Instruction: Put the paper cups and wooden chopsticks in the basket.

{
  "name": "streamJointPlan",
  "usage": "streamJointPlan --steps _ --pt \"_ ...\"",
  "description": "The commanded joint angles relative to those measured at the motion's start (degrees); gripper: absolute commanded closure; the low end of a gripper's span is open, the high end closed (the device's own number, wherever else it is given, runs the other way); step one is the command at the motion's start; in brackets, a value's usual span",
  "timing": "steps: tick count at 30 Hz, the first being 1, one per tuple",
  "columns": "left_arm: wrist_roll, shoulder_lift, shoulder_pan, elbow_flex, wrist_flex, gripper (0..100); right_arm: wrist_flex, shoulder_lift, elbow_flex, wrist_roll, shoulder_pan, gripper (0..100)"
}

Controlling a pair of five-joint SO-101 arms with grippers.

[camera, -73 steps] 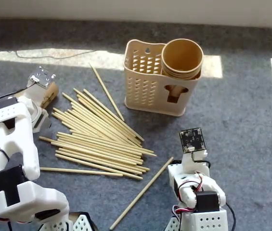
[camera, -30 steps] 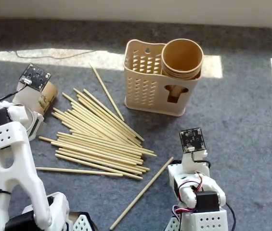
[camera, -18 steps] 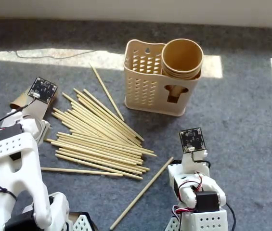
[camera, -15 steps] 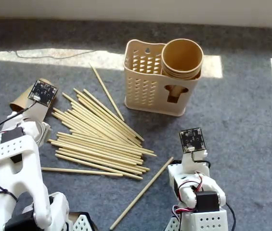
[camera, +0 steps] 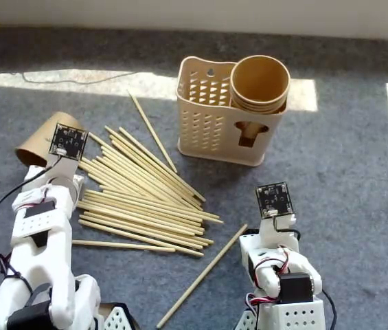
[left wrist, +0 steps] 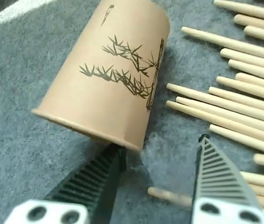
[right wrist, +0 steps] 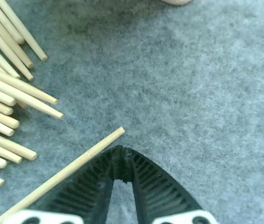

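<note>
Grey carpet (camera: pixel 358 179) over the whole table, with bright sun patches along the far side.

Left arm (camera: pixel 42 234) at the near left corner, stretched toward the far left. Right arm (camera: pixel 276 275) at the near edge, folded low and pointing toward the basket.

Cream basket (camera: pixel 207 117) with slotted walls, upright at the far middle. In its right compartment a stack of paper cups (camera: pixel 259 82), mouths up and rims above the basket wall.

Large heap of wooden chopsticks (camera: pixel 145 199) flat on the carpet, between the left arm and the basket, mostly lying one beside another.

One more paper cup (camera: pixel 39 137) on its side at the far left, just beside the heap, with a printed bamboo drawing on its wall (left wrist: pixel 108 74).

Single chopstick (camera: pixel 204 275) apart from the heap, diagonal, just beside the right arm. Another lone stick (camera: pixel 151 130) between heap and basket.

Left gripper (left wrist: pixel 160 143) spread wide and empty, low over the carpet at the rim of the lying cup, one fingertip (left wrist: pixel 115 154) right at the rim; contact impossible to tell.

Right gripper (right wrist: pixel 121 151) pressed together at the tips, pinching nothing, with the end of the single chopstick (right wrist: pixel 61 175) just beside it.
</note>
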Motion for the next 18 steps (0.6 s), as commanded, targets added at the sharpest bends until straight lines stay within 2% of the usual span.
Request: streamJointPlan --steps 1,5,10,15,18 --pt "2.0 -1.5 2.9 -0.4 -2.5 82 0.6 -0.3 5.6 0.0 0.6 99.3" --pt "2.0 -1.5 4.4 -0.6 -2.7 91 0.6 -0.3 5.6 0.0 0.6 99.3" --pt "2.0 -2.1 4.7 -0.7 -2.4 99 0.6 -0.3 5.6 0.0 0.6 99.3" --pt "1.8 -2.1 4.3 -1.5 -1.6 99 0.6 -0.3 5.6 0.0 0.6 99.3" --pt "1.8 -2.1 3.6 -5.1 5.8 99 0.6 -0.3 5.6 0.0 0.6 99.3"
